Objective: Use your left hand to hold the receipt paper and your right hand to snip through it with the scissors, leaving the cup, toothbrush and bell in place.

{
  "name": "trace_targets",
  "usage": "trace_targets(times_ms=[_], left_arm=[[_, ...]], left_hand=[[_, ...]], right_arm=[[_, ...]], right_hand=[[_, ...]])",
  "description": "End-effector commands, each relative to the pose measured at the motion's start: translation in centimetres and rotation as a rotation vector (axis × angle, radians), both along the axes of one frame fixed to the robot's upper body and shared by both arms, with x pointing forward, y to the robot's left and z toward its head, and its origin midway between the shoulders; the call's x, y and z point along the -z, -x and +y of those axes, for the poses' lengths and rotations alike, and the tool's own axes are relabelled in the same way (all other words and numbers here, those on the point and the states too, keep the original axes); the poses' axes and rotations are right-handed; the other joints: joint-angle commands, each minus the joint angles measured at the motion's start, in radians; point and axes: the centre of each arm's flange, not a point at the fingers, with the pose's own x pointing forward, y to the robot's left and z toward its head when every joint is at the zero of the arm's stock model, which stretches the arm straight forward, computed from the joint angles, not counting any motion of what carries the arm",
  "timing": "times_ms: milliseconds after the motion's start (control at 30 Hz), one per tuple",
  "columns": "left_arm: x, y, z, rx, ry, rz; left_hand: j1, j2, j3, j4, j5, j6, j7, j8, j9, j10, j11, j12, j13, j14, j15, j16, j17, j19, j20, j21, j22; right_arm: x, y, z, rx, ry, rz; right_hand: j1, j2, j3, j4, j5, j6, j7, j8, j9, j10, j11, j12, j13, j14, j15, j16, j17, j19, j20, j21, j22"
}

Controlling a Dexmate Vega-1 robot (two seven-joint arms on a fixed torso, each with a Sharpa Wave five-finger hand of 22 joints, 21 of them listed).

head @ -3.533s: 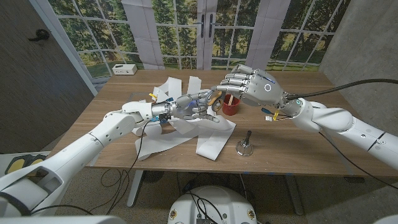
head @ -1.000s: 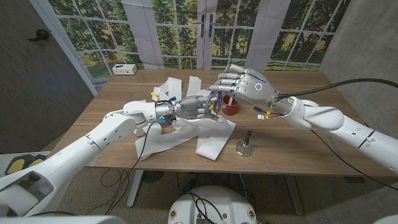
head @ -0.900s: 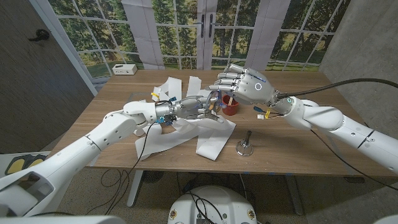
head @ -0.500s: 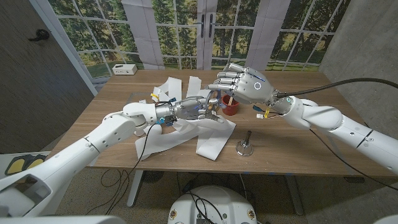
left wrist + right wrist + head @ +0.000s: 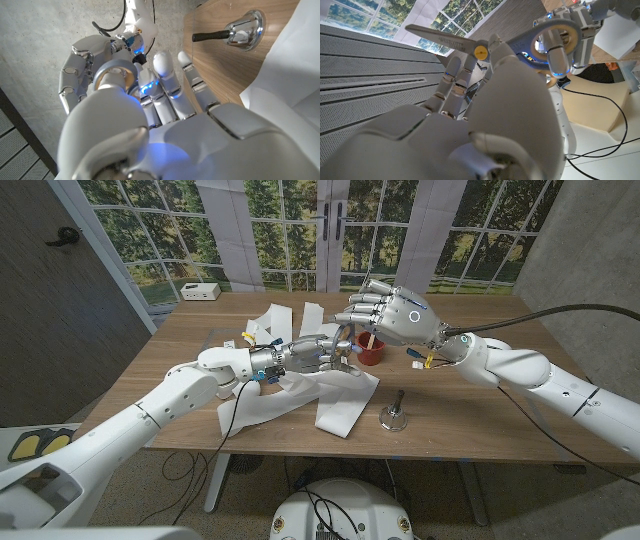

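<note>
The long white receipt paper (image 5: 300,395) lies crumpled in loops on the table's middle. Above it my left hand (image 5: 310,355) grips the scissors (image 5: 470,47) by the handle, with a finger through one ring (image 5: 114,75). The silver blades are closed and point past my right hand (image 5: 395,312), toward the windows. That hand hovers over the red cup (image 5: 371,350), fingers apart, its fingertips (image 5: 451,65) right at the blades; I cannot make out a grip. The toothbrush (image 5: 368,338) stands in the cup. The chrome bell (image 5: 392,416) sits near the front edge, also seen as the bell (image 5: 245,30).
A small white box (image 5: 200,291) sits at the table's back left corner. Bare wood (image 5: 480,410) lies to the right of the bell. Paper strips (image 5: 275,315) reach toward the back edge. Windows stand behind the table.
My right hand has drifted left, over the cup, closer to the left hand. The left hand has kept hold of the scissors and barely moved.
</note>
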Motion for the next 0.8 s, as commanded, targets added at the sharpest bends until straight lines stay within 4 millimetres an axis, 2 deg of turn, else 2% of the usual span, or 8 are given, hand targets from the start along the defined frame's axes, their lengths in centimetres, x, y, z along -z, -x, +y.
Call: trace_targets(times_ms=[33, 267, 367, 433, 467, 533, 633, 800], left_arm=[[0.33, -0.10, 0.36, -0.050, 0.044, 0.032], [0.46, -0.17, 0.57, -0.086, 0.051, 0.028], [0.21, 0.00, 0.54, -0.092, 0.022, -0.015], [0.10, -0.01, 0.32, -0.083, 0.011, -0.022], [0.10, -0.02, 0.28, -0.084, 0.007, -0.029], [-0.07, 0.01, 0.17, -0.075, -0.020, -0.053], [-0.11, 0.00, 0.06, -0.081, -0.013, -0.058], [-0.18, -0.10, -0.04, -0.081, -0.012, -0.071]], left_hand=[[0.047, 0.014, 0.023, -0.006, -0.004, 0.028, -0.005, 0.028, 0.054, -0.052, -0.026, -0.013, -0.009, -0.036, -0.015, -0.004, -0.007, -0.033, 0.007, 0.009, 0.007], [0.098, 0.013, 0.028, 0.004, -0.007, 0.021, -0.036, 0.082, 0.216, -0.236, -0.019, -0.008, 0.028, -0.196, -0.013, -0.011, -0.048, -0.170, 0.048, 0.001, 0.019], [0.113, 0.020, 0.028, 0.008, -0.009, 0.023, -0.028, 0.095, 0.273, -0.383, -0.014, -0.038, -0.006, -0.328, -0.010, 0.011, -0.015, -0.242, 0.069, -0.007, 0.022], [0.114, 0.022, 0.024, 0.013, -0.009, 0.041, -0.022, 0.077, 0.262, -0.510, -0.015, -0.134, -0.091, -0.494, 0.002, 0.003, 0.007, -0.304, 0.085, -0.017, 0.022], [0.113, 0.025, 0.023, 0.015, -0.009, 0.046, -0.019, 0.075, 0.259, -0.528, -0.014, -0.139, -0.090, -0.516, 0.001, 0.007, 0.011, -0.308, 0.087, -0.016, 0.022], [0.109, 0.031, 0.022, 0.020, -0.007, 0.059, -0.006, 0.057, 0.243, -0.687, 0.003, -0.179, -0.069, -0.700, 0.045, -0.010, 0.037, -0.367, 0.110, -0.028, 0.019], [0.105, 0.033, 0.031, 0.022, -0.006, 0.065, -0.003, 0.044, 0.232, -0.794, 0.019, -0.224, -0.080, -0.857, 0.092, -0.063, 0.031, -0.431, 0.124, -0.047, 0.015], [0.088, 0.024, 0.060, 0.023, -0.006, 0.080, -0.012, 0.035, 0.224, -0.916, 0.037, -0.354, -0.187, -0.982, 0.132, -0.214, -0.059, -0.499, 0.123, -0.066, 0.006]], right_arm=[[0.10, -0.25, -0.01, -0.003, 0.004, 0.014], [0.15, -0.47, 0.00, -0.004, 0.004, 0.019], [0.14, -0.53, 0.01, -0.004, 0.003, 0.021], [0.10, -0.60, 0.02, -0.005, 0.001, 0.021], [0.09, -0.61, 0.02, -0.005, 0.001, 0.021], [0.07, -0.62, 0.04, -0.008, -0.001, 0.023], [0.09, -0.60, 0.05, -0.008, -0.001, 0.025], [0.15, -0.53, 0.03, -0.012, -0.003, 0.028]], right_hand=[[0.001, 0.013, 0.008, 0.000, 0.008, 0.008, 0.002, -0.004, 0.000, 0.008, 0.000, 0.000, 0.003, 0.076, -0.197, 0.008, 0.007, 0.012, -0.135, -0.001, 0.000], [0.000, 0.014, 0.009, 0.001, 0.008, 0.008, 0.002, -0.004, -0.001, 0.006, 0.000, -0.002, 0.000, 0.076, -0.197, 0.007, 0.007, 0.013, -0.136, -0.002, 0.000], [0.000, 0.014, 0.009, 0.001, 0.008, 0.008, 0.001, -0.004, -0.002, 0.007, 0.000, 0.000, 0.004, 0.074, -0.197, 0.005, 0.005, 0.013, -0.136, -0.003, 0.000], [0.001, 0.014, 0.009, 0.001, 0.008, 0.008, 0.001, -0.004, -0.002, 0.007, 0.000, -0.002, 0.001, 0.076, -0.197, 0.006, 0.007, 0.013, -0.136, -0.003, 0.000], [0.000, 0.014, 0.009, 0.001, 0.008, 0.008, 0.001, -0.004, -0.002, 0.008, 0.000, -0.001, 0.000, 0.075, -0.197, 0.006, 0.008, 0.013, -0.136, -0.004, 0.000], [0.000, 0.014, 0.009, 0.001, 0.008, 0.008, 0.002, -0.004, -0.002, 0.009, 0.000, 0.000, 0.002, 0.074, -0.197, 0.005, 0.006, 0.013, -0.136, -0.004, 0.000], [0.000, 0.014, 0.009, 0.001, 0.008, 0.008, 0.001, -0.004, -0.003, 0.010, 0.000, 0.002, 0.003, 0.076, -0.197, 0.006, 0.008, 0.014, -0.136, -0.005, 0.000], [0.000, 0.014, 0.010, 0.001, 0.008, 0.007, -0.001, -0.005, -0.004, 0.009, 0.000, 0.001, 0.003, 0.075, -0.197, 0.005, 0.007, 0.014, -0.136, -0.006, 0.000]])
